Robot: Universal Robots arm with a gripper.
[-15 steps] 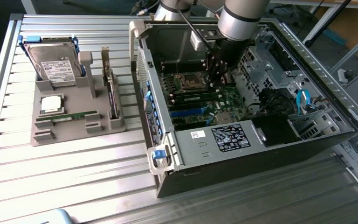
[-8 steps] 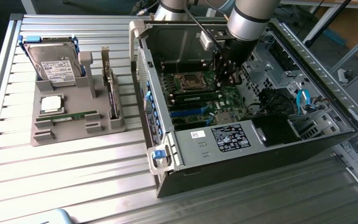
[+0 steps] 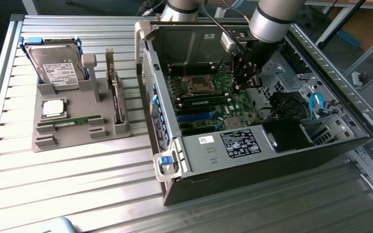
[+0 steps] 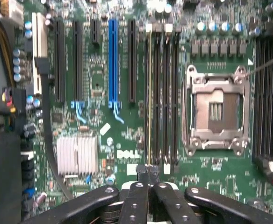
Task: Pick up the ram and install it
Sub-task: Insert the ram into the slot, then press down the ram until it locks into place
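The ram stands edge-on in the memory slot closest to the black expansion slots, a thin pale-gold line running the slot's length. My gripper is shut, its black fingertips pressed together right over one end of the stick. Whether they touch it I cannot tell. In the exterior view my gripper reaches down inside the open computer case, over the motherboard beside the empty processor socket. The processor socket lies open next to the memory slots.
A grey holder on the slatted table at the exterior view's left carries a hard drive, a silver processor chip, a narrow green board and an upright expansion card. Cables and a drive cage crowd the case's far side.
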